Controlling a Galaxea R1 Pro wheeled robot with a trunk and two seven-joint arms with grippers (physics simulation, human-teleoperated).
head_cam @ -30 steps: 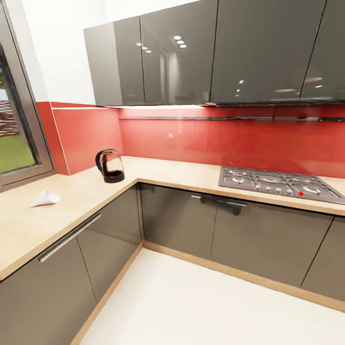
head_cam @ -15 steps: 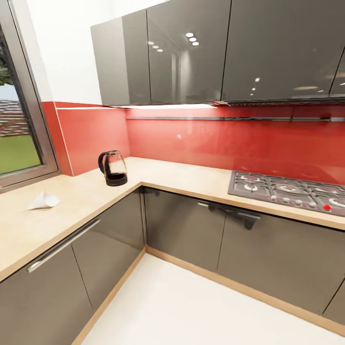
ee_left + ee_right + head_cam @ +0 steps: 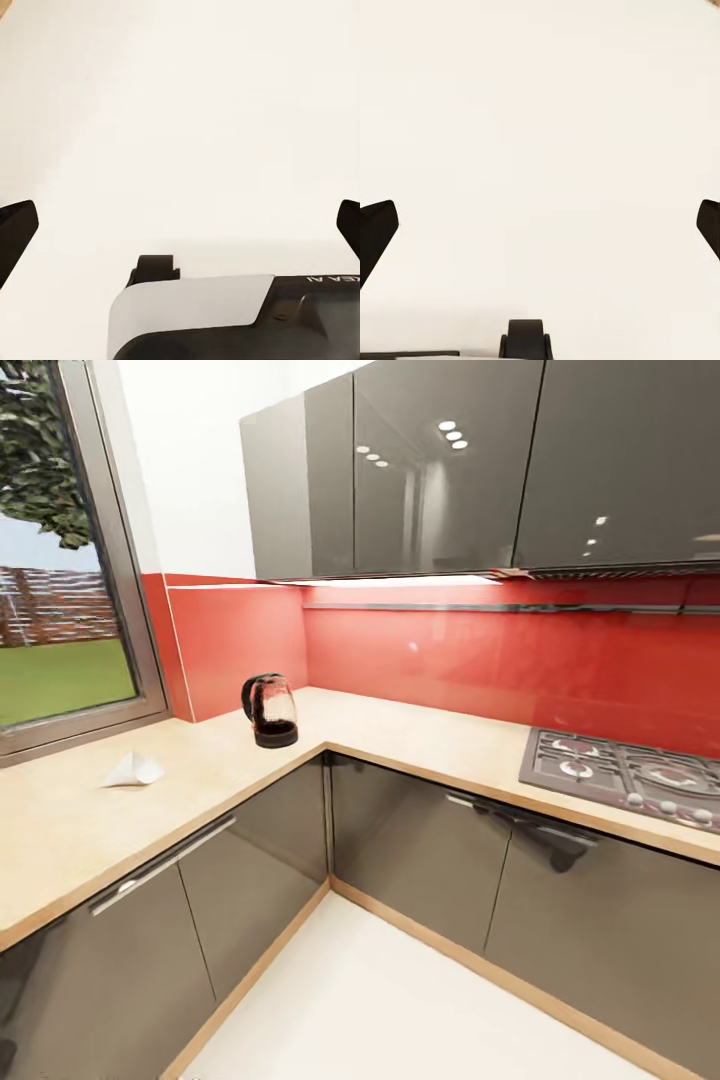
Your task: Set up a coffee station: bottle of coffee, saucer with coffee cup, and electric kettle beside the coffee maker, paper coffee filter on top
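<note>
Electric kettle [image 3: 271, 711] on countertop [image 3: 420, 735]; both grippers spread over floor.

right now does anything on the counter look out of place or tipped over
Only the white fluted paper coffee filter: it lies on its side on the light tan wood-look countertop near the window. The rounded dark glass electric kettle stands upright in the corner. Nothing looks spilled.

glossy grey wall cabinets [image 3: 440, 470] hang over a red backsplash [image 3: 470, 655]; a gas hob [image 3: 630, 772] sits at right, a window [image 3: 55, 570] at left, pale floor [image 3: 400, 1000] below.
</note>
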